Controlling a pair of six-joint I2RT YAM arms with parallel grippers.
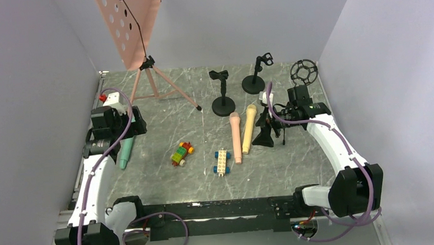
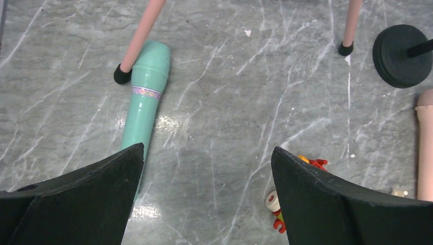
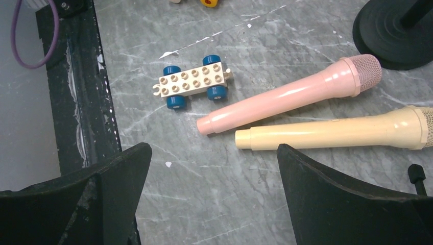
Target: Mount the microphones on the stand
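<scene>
The mint green microphone (image 1: 125, 153) lies at the left, beside a pink tripod foot; in the left wrist view (image 2: 145, 97) its handle runs under my left finger. My left gripper (image 1: 130, 131) (image 2: 207, 148) is open and empty above it. The salmon pink microphone (image 1: 235, 136) (image 3: 291, 94) and the pale tan-yellow microphone (image 1: 249, 127) (image 3: 332, 135) lie side by side in the middle. My right gripper (image 1: 265, 134) (image 3: 214, 148) is open and empty, just right of the tan microphone's handle end. Black stands with clips (image 1: 222, 94) (image 1: 255, 74) are upright behind them.
A pink music stand (image 1: 128, 26) on tripod legs (image 2: 138, 41) stands at the back left. A third stand with a round mount (image 1: 303, 72) is at the back right. A colourful brick car (image 1: 181, 153) (image 2: 275, 204) and a white brick car (image 1: 222, 162) (image 3: 193, 87) lie mid-table.
</scene>
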